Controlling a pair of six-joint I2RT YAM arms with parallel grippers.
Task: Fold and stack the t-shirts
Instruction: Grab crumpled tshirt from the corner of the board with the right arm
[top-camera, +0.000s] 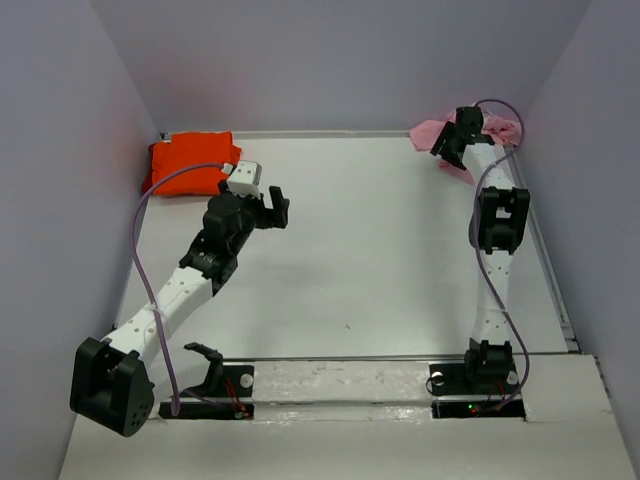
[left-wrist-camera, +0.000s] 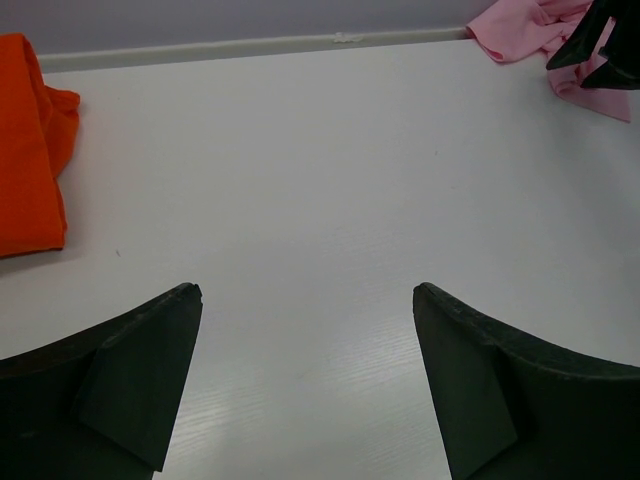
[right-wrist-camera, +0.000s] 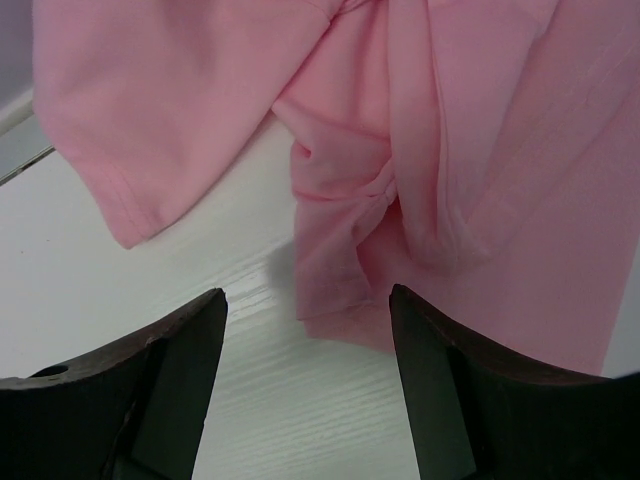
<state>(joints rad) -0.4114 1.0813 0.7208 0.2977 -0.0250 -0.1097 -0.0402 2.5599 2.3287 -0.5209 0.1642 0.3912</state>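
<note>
The orange t-shirt (top-camera: 190, 165) lies folded in the table's far left corner, and its edge (left-wrist-camera: 25, 150) shows at the left of the left wrist view. My left gripper (top-camera: 275, 208) (left-wrist-camera: 305, 290) hovers just right of it, open, with only bare table between its fingers. The pink t-shirt (top-camera: 428, 130) (left-wrist-camera: 520, 30) lies crumpled in the far right corner. My right gripper (top-camera: 447, 143) (right-wrist-camera: 307, 292) is down at its near edge, open. A hem of the pink t-shirt (right-wrist-camera: 450, 150) lies just ahead of and between the fingertips, not clamped.
The white table (top-camera: 380, 260) is boxed in by lilac walls at the left, back and right. A low rail (left-wrist-camera: 200, 47) runs along the back edge. Each arm trails a purple cable (top-camera: 150, 290). A raised strip (top-camera: 350, 385) crosses the near edge by the arm bases.
</note>
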